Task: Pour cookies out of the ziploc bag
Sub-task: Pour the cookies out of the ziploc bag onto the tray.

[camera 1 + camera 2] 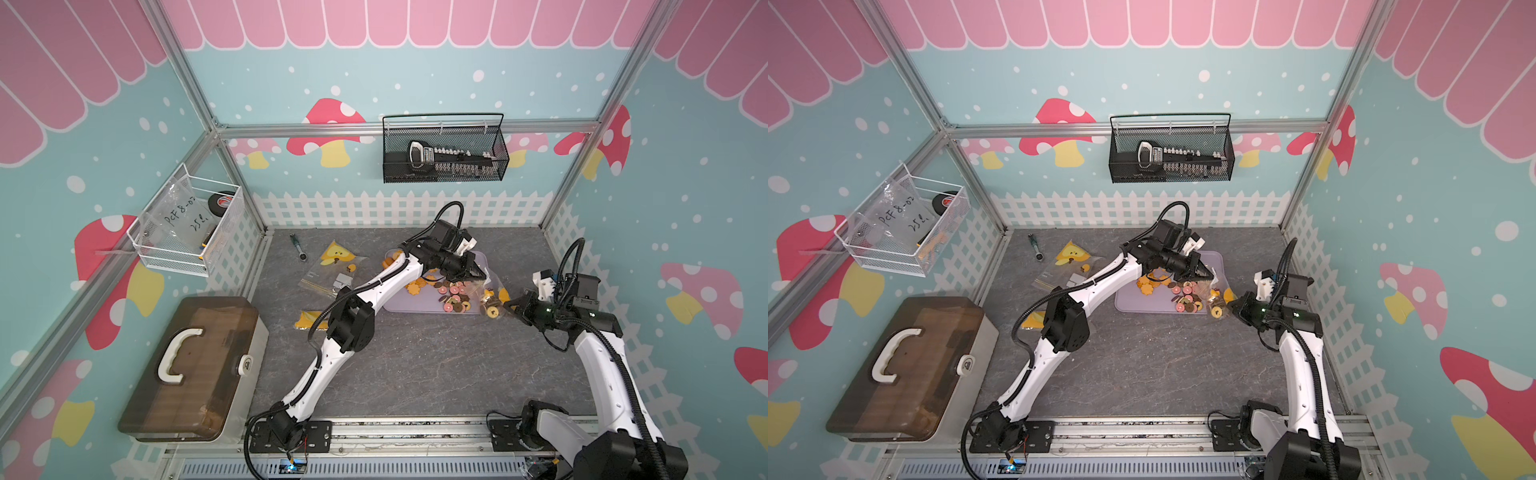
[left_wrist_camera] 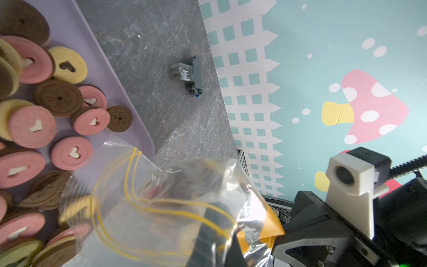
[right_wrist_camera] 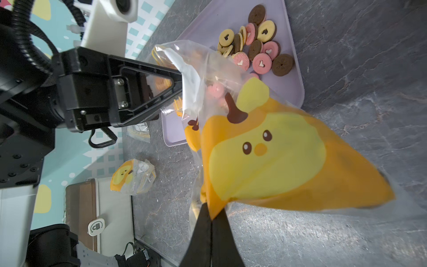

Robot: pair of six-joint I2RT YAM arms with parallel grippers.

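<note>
lilac tray [image 1: 404,304] holds loose cookies [image 1: 453,297]; ziploc bag [image 3: 265,157] keeps some.

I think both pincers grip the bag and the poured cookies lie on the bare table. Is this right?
Not fully. The left pincer and right pincer do grip the bag, but the poured cookies lie in the lilac tray instead. The right wrist view shows it.

Arms: left arm [image 1: 386,278] and right arm [image 1: 602,361], white shells, black joints.
Cables: black ribbed hoses [image 3: 33,47] along each arm.
Left gripper [image 3: 180,85]: black, triangle frame, silver screws.
Wrist camera [image 2: 346,179]: white box, round lens.
Light [image 1: 548,309]: tiny green dot.
</note>
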